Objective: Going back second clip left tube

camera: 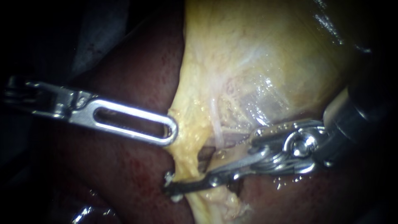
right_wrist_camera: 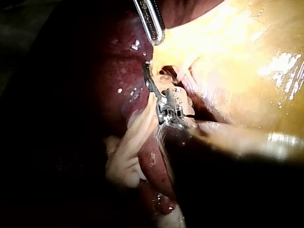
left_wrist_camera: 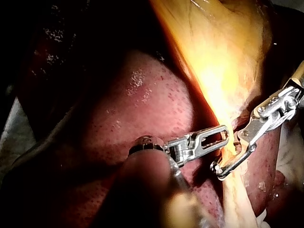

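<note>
Endoscope view: my slim steel right instrument (camera: 195, 176) has its jaws apart, astride the pale yellow strand I take for the left tube (camera: 187, 159). The strand runs top to bottom, crosswise to them, so I judge the way back lies along my shaft, rightward. A small white fleck (camera: 168, 179) at the tip may be a clip; I cannot tell. My slotted steel left instrument (camera: 168, 132), nearer above, is clamped on yellow fatty tissue (camera: 232, 62).

Left wrist view: dark red liver (left_wrist_camera: 142, 109) lies close beneath both.

Right wrist view: room beside the tube is tight.
</note>
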